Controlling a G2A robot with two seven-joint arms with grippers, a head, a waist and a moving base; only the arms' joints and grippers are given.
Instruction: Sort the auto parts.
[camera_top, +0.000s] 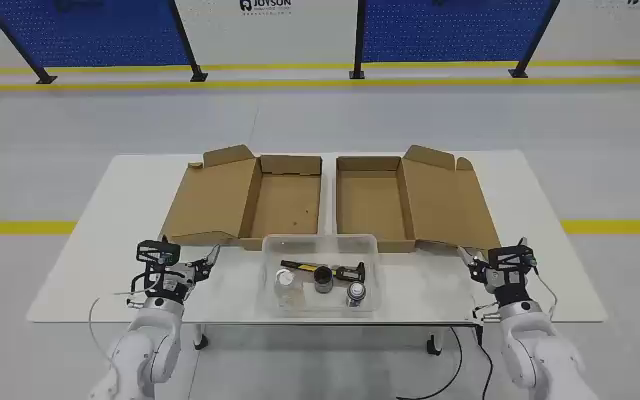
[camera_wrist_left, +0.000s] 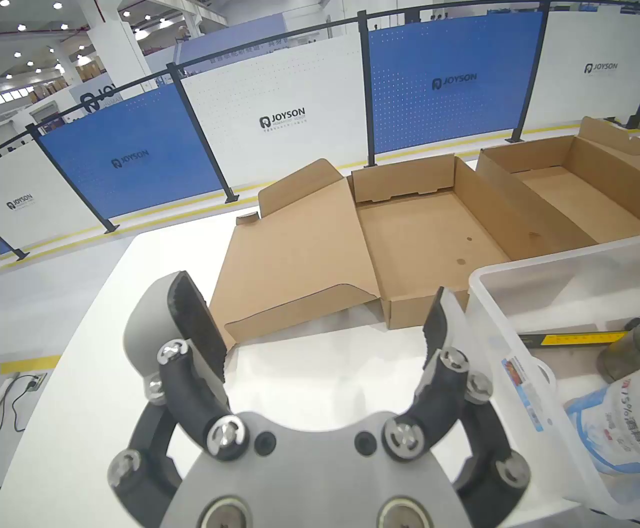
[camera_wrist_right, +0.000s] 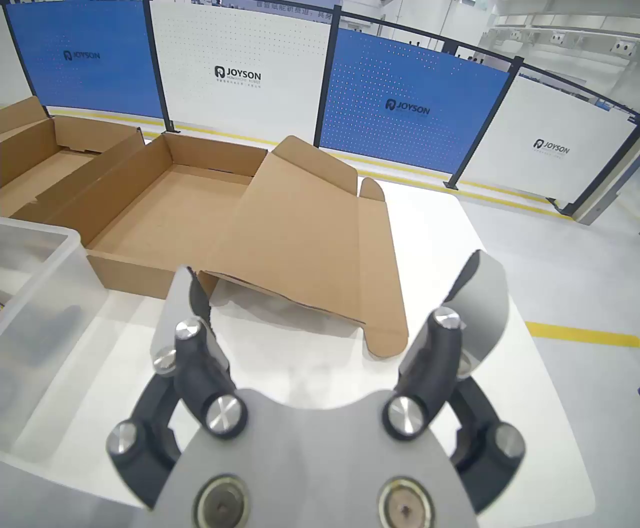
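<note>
Your left gripper (camera_wrist_left: 314, 295) and right gripper (camera_wrist_right: 332, 272) stood wide open, empty, either side of the bin (camera_top: 320, 238); parts (camera_top: 322, 277) lay inside. Crowding could have caused a double pick or clipped wall

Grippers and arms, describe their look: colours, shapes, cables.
The left arm and right arm are white, rounded. The left gripper and right gripper have silver bodies, black linkages with silver screws, and curved silver fingers with black ribbed pads. Thin cables trail from wrists.
</note>
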